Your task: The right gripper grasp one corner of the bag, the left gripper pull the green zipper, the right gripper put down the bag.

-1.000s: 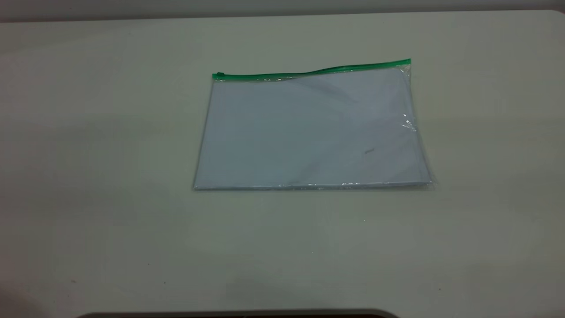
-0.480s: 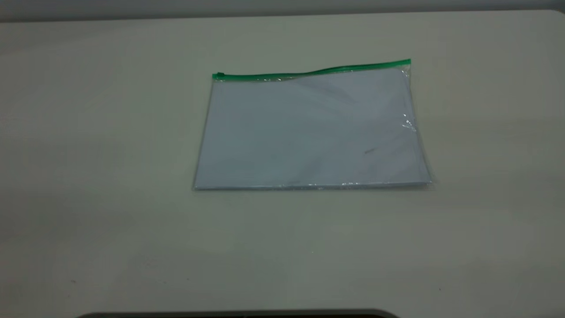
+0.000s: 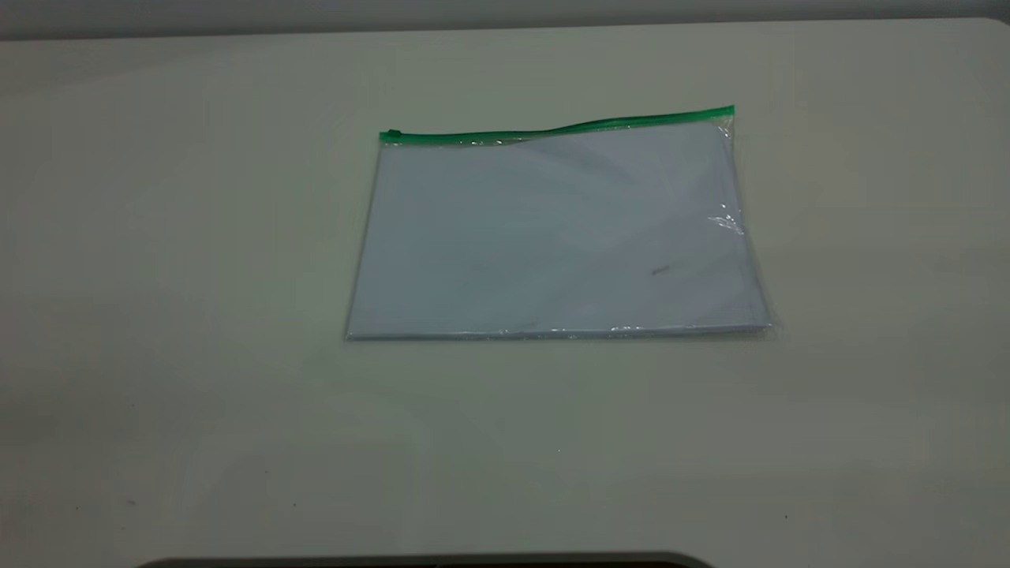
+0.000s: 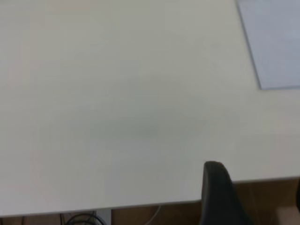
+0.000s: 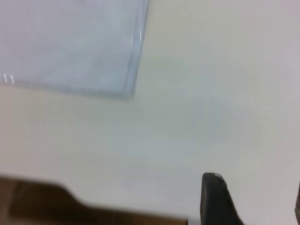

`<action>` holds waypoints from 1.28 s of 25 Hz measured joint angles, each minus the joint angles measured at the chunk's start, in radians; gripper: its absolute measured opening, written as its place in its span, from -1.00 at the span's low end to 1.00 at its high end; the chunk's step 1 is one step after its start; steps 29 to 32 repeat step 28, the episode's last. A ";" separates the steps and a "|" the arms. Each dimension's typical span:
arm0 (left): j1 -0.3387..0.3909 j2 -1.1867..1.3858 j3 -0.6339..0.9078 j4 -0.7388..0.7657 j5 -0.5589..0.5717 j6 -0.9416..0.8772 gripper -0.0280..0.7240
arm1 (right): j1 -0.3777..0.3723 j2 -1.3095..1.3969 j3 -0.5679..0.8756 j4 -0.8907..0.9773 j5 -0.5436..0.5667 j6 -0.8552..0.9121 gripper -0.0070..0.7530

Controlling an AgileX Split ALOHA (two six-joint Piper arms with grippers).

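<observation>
The bag (image 3: 552, 237) lies flat on the table, a clear pouch with a pale bluish sheet inside. Its green zipper (image 3: 552, 130) runs along the far long edge, with the slider tab (image 3: 393, 134) at the left end. The corner of the bag (image 3: 730, 114) at the strip's right end is slightly raised. Neither gripper appears in the exterior view. My left gripper (image 4: 255, 187) hovers open near the table's edge, away from the bag (image 4: 276, 47). The right gripper (image 5: 255, 199) is open too, above bare table, apart from the bag (image 5: 70, 42).
The pale table (image 3: 197, 315) surrounds the bag on all sides. A dark strip (image 3: 426, 562) marks its front edge. In the left wrist view the table edge (image 4: 140, 205) shows cables and brown floor below.
The bag has not moved. Only faint shadows on the table near the front edge have shifted.
</observation>
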 joint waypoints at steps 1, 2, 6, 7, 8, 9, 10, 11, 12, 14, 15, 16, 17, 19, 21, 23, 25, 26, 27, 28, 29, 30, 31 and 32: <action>0.004 -0.003 0.000 0.000 0.003 0.000 0.28 | -0.002 -0.039 0.000 0.000 0.001 0.000 0.17; 0.006 -0.003 0.000 0.000 0.004 0.000 0.28 | -0.003 -0.078 0.000 0.000 0.005 0.000 0.17; -0.002 -0.003 0.000 0.000 0.004 0.000 0.28 | -0.008 -0.109 0.000 0.000 0.012 0.000 0.17; -0.006 -0.003 0.000 -0.001 0.004 0.000 0.28 | -0.009 -0.110 0.000 0.000 0.012 0.000 0.17; -0.008 -0.003 0.000 -0.001 0.004 0.000 0.28 | -0.009 -0.110 0.000 0.000 0.012 0.000 0.17; -0.008 -0.003 0.000 -0.001 0.004 0.000 0.28 | -0.010 -0.110 0.000 0.000 0.012 0.000 0.17; -0.008 -0.003 0.000 -0.001 0.004 0.000 0.28 | -0.012 -0.110 0.000 0.000 0.012 0.000 0.17; -0.008 -0.003 0.000 -0.001 0.004 0.000 0.28 | -0.013 -0.110 0.000 0.000 0.012 0.000 0.17; -0.008 -0.003 0.000 -0.001 0.004 0.000 0.28 | -0.013 -0.110 0.000 0.000 0.012 0.001 0.17; -0.008 -0.003 0.000 -0.001 0.004 0.000 0.28 | -0.014 -0.110 0.000 0.000 0.012 0.001 0.17; -0.008 -0.003 0.000 -0.001 0.004 0.000 0.28 | -0.014 -0.110 0.000 0.000 0.012 0.001 0.17; -0.008 -0.003 0.000 -0.001 0.004 0.000 0.28 | -0.015 -0.110 0.000 0.000 0.012 0.001 0.17; -0.008 -0.003 0.000 -0.001 0.004 0.000 0.28 | -0.015 -0.110 0.000 0.000 0.012 0.001 0.17; -0.008 -0.003 0.000 -0.001 0.004 0.000 0.28 | -0.015 -0.110 0.000 0.000 0.012 0.001 0.17; -0.008 -0.003 0.000 -0.001 0.004 0.000 0.28 | -0.015 -0.110 0.000 0.000 0.012 0.001 0.17; -0.008 -0.003 0.000 -0.001 0.004 0.000 0.28 | -0.015 -0.110 0.000 0.000 0.012 0.001 0.17; -0.008 -0.003 0.000 -0.001 0.004 0.000 0.28 | -0.015 -0.110 0.000 0.000 0.012 0.001 0.17; -0.008 -0.003 0.000 -0.001 0.004 0.000 0.28 | -0.015 -0.110 0.000 0.000 0.012 0.001 0.17; -0.008 -0.003 0.000 -0.001 0.004 0.000 0.28 | -0.015 -0.110 0.000 0.000 0.012 0.001 0.17; -0.008 -0.003 0.000 -0.001 0.004 0.000 0.28 | -0.015 -0.110 0.000 0.000 0.012 0.001 0.17; -0.008 -0.003 0.000 -0.001 0.004 0.000 0.28 | -0.015 -0.110 0.000 0.000 0.012 0.001 0.17; -0.008 -0.003 0.000 -0.001 0.004 0.000 0.28 | -0.015 -0.110 0.000 0.000 0.012 0.001 0.17; -0.008 -0.003 0.000 -0.001 0.004 0.000 0.28 | -0.015 -0.110 0.000 0.000 0.012 0.001 0.17; -0.008 -0.003 0.000 -0.001 0.004 0.000 0.28 | -0.015 -0.110 0.000 0.000 0.012 0.001 0.17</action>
